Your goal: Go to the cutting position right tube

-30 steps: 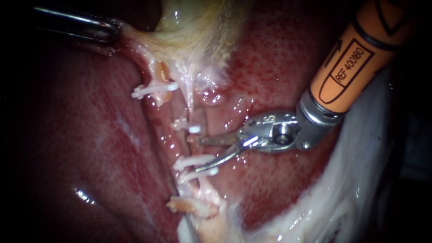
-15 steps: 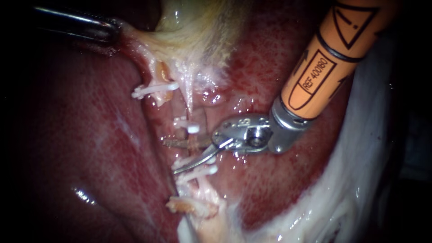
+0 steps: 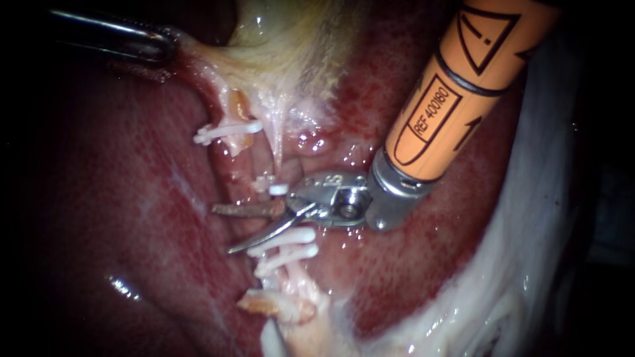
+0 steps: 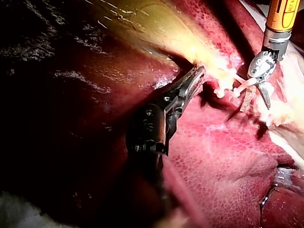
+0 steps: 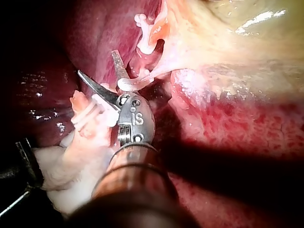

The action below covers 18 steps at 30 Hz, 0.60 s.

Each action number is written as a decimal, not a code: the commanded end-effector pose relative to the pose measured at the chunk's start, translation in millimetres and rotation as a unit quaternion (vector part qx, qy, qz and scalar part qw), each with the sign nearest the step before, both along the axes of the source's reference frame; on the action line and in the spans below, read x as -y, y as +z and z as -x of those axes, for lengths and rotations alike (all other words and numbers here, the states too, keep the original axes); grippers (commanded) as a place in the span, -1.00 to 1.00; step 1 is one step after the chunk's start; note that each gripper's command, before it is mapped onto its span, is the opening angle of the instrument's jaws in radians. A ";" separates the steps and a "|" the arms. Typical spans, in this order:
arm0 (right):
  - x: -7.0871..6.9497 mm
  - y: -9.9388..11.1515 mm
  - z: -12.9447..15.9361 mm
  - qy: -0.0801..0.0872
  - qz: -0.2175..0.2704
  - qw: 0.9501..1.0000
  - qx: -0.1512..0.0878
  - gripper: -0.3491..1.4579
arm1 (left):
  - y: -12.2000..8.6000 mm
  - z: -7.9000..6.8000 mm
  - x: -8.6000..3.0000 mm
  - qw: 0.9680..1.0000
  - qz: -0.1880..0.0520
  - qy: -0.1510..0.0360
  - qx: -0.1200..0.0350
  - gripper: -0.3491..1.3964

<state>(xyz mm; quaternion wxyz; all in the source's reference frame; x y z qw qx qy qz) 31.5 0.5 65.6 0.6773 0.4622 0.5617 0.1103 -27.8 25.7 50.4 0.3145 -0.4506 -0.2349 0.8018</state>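
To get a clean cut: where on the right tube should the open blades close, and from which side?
Probably its bare stretch between the single clip and the paired clips, crosswise from the endoscope view's right: the right tube runs upright there, and the right instrument's open blades straddle it.

Wet, mottled dark-red liver (image 3: 132,198) lay under and around the right instrument (image 3: 223,230). A glistening pale-yellow gallbladder (image 3: 291,39) sat ahead of its jaws, well apart. Nearer them, a white plastic clip (image 3: 228,131) crossed a pink tube (image 3: 215,92). Stringy white tissue (image 3: 509,284) lay beside its shaft.
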 end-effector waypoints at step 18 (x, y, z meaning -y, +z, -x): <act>-0.1 -2.8 -0.3 0.000 -0.013 1.000 -0.005 0.75 | 0.0 0.0 0.0 1.000 0.000 0.000 0.000 -1.00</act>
